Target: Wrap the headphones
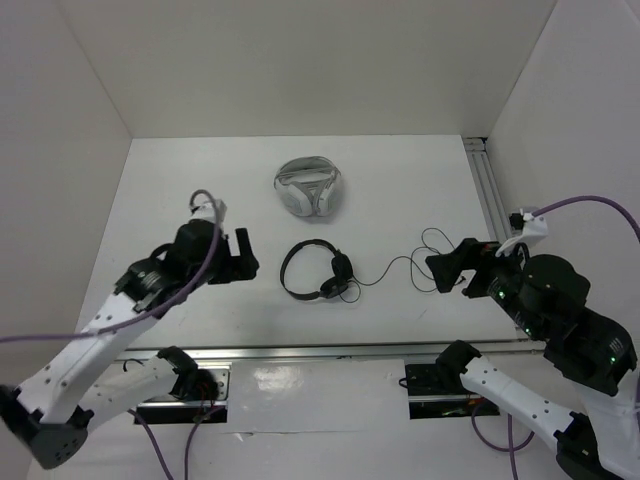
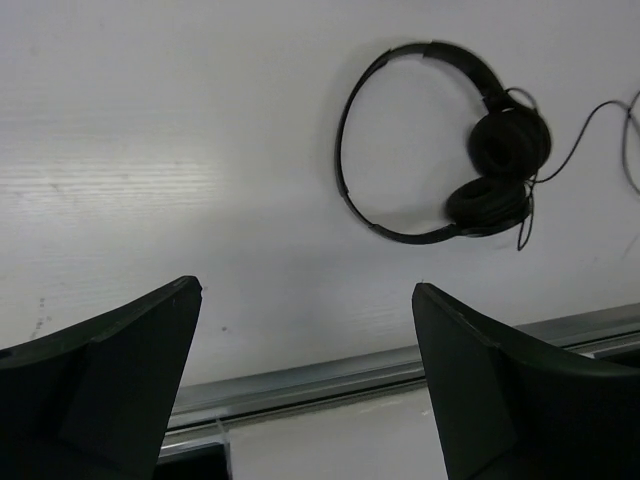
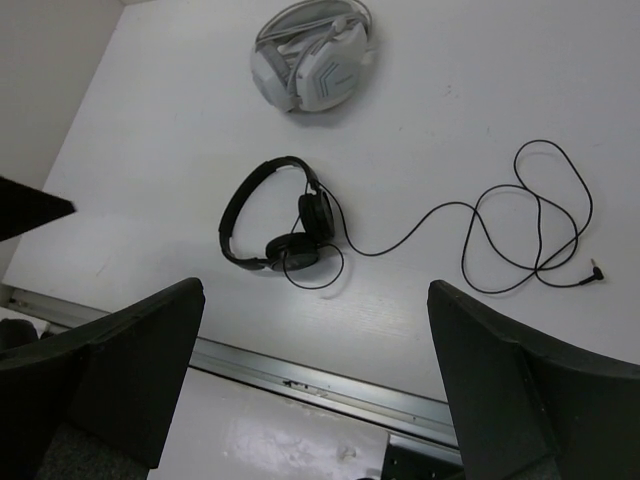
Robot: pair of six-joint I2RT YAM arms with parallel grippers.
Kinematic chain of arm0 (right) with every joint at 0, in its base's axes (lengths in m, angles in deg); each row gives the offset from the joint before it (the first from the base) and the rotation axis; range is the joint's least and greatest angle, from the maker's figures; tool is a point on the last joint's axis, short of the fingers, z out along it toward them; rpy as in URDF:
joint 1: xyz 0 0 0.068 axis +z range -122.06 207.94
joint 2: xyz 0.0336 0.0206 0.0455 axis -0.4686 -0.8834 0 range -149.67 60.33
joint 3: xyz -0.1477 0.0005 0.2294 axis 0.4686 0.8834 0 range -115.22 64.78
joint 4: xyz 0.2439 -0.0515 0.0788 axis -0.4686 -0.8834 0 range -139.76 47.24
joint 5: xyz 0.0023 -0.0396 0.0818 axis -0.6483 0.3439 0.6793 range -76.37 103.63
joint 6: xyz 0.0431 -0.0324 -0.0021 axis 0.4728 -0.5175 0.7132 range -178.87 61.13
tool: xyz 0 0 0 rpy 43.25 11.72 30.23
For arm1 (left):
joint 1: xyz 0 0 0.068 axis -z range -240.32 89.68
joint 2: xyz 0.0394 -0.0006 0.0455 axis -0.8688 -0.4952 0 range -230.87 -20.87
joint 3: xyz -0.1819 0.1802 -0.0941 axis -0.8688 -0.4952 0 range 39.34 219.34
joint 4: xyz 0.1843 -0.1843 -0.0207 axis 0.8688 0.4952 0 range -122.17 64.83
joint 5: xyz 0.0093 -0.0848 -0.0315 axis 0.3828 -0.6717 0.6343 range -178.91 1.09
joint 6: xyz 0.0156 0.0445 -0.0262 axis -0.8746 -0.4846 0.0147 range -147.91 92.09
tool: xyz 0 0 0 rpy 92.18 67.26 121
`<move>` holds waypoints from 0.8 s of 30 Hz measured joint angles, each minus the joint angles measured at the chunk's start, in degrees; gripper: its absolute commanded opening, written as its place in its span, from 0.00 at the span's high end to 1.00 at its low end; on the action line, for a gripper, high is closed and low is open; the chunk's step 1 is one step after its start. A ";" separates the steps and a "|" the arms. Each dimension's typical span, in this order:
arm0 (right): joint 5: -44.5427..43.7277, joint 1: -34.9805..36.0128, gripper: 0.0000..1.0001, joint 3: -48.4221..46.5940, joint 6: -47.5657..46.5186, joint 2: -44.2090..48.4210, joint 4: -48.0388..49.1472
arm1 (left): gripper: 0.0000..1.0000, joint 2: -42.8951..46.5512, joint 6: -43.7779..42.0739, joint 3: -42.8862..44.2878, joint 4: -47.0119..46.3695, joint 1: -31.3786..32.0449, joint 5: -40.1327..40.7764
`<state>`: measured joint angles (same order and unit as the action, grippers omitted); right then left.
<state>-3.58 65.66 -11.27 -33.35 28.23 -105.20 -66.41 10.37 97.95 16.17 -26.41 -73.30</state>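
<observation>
Well, both arms hover well above the table (image 1: pixel 200 180), left gripper (image 1: pixel 247 255) and right gripper (image 1: pixel 440 273) each spread wide and empty, the headphones (image 1: pixel 340 268) lying flat between them, cable (image 3: pixel 375 254) trailing rightward.

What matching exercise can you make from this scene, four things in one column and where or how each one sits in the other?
Things
1. black headphones
2. white-and-grey headset
3. cable
4. left gripper

Places or states
A. sprawled in loose loops, not wound up
B. open and empty, to the left of the black headphones
C. farthest back in the top view
D. lying flat in the middle, ear pads side by side

Pairs: 1-D, 2-C, 3-A, 4-B
</observation>
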 measured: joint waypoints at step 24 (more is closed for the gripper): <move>12.59 -0.39 0.00 13.64 -2.97 1.79 13.22 | 0.28 -50.18 -5.46 -7.06 -45.55 -2.95 -7.61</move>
<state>9.01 65.26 2.36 -36.33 30.02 -91.98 -116.60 4.91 90.89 -29.38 -29.36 -80.90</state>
